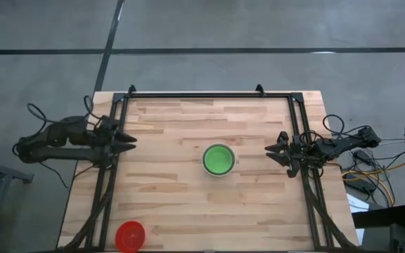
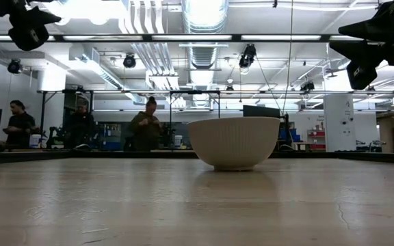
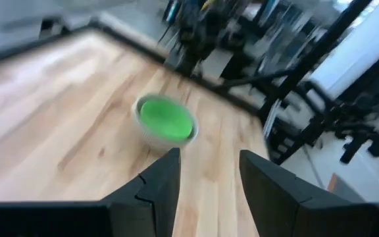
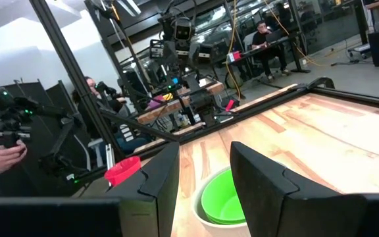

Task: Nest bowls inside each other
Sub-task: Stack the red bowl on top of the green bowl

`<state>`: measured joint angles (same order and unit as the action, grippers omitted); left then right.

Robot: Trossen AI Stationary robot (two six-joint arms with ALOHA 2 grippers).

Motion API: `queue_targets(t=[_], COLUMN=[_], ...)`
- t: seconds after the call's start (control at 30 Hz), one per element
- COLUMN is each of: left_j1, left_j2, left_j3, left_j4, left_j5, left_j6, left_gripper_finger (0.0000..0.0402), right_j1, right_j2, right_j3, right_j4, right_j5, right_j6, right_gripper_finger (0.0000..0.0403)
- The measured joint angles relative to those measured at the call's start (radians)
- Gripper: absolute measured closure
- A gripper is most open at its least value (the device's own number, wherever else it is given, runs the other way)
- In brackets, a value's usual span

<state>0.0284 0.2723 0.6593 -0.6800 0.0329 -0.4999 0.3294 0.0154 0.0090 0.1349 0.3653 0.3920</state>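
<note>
A bright green bowl (image 1: 218, 159) sits nested inside a pale white-grey bowl (image 2: 233, 142) at the middle of the table. The same pair shows in the left wrist view as a green bowl (image 3: 166, 119), and in the right wrist view as a green bowl (image 4: 226, 197). A red bowl (image 1: 130, 235) rests alone near the table's near left corner. My left gripper (image 1: 129, 141) hovers open over the left edge, pointing toward the nested bowls, nothing between its fingers (image 3: 209, 164). My right gripper (image 1: 273, 149) waits open at the right edge (image 4: 202, 155).
Black frame rails (image 1: 209, 95) run along the far, left and right sides of the wooden table (image 1: 167, 126). The red bowl (image 4: 122, 170) lies beside the left rail. People work at benches in the room beyond the table.
</note>
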Motion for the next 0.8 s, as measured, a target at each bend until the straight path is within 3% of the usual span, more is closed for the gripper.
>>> queue_targets(t=[0.13,0.43,0.57,0.8], left_j1=[0.0,-0.001,-0.009,-0.013], left_j2=[0.092,0.257,0.248,0.142], left_j3=[0.088,0.315,0.339,0.32], left_j4=[-0.129,-0.456,-0.593,-0.605], left_j5=[0.006,0.161,0.272,0.345], left_j6=[-0.053,-0.025,-0.016,0.003], left_gripper_finger=[0.0241,0.0241,0.0241,0.0241], right_j1=[0.0,0.0,0.0,0.0], right_j2=[0.0,0.0,0.0,0.0], right_j3=[0.0,0.0,0.0,0.0], right_j4=[0.0,0.0,0.0,0.0], right_j5=[0.0,0.0,0.0,0.0], right_j6=[0.0,0.0,0.0,0.0], right_gripper_finger=[0.0271,0.0271,0.0271,0.0271])
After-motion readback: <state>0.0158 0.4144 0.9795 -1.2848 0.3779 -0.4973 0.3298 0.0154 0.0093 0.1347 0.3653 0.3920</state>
